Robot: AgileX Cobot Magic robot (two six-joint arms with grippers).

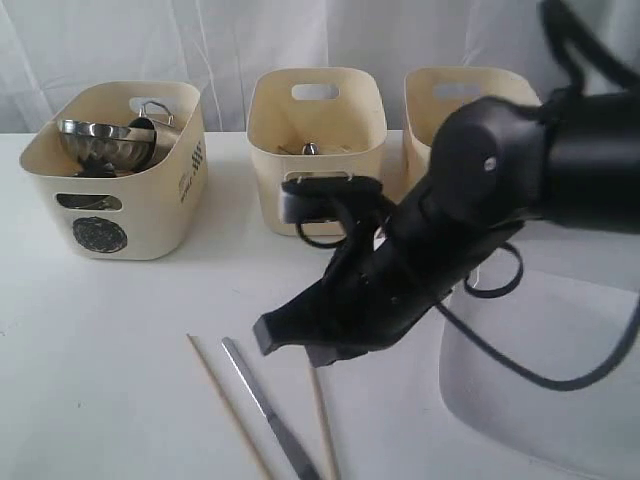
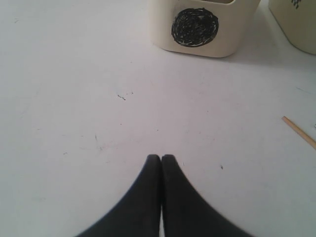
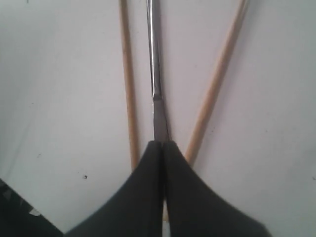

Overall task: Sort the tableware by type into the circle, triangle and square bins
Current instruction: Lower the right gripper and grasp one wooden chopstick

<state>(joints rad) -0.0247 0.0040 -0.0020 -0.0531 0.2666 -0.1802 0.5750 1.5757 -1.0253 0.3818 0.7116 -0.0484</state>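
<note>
A steel knife [image 1: 265, 405] [image 3: 157, 74] lies on the white table between two wooden chopsticks [image 1: 225, 400] [image 3: 128, 89]. My right gripper [image 1: 290, 345] [image 3: 163, 143] is well above the knife, jaws shut, nothing between them. The circle bin [image 1: 110, 200] [image 2: 205, 29] at the left holds a steel bowl [image 1: 100, 140] and a mug [image 1: 150, 115]. In the middle bin [image 1: 315, 130] I see steel cutlery [image 1: 310, 148]; my right arm hides its mark. My left gripper [image 2: 161, 157] is shut over bare table in front of the circle bin. It is out of the exterior view.
A third cream bin [image 1: 440, 110] stands at the back right, partly behind my right arm. A large white rounded-square plate [image 1: 560, 400] lies at the front right. White curtains close off the back.
</note>
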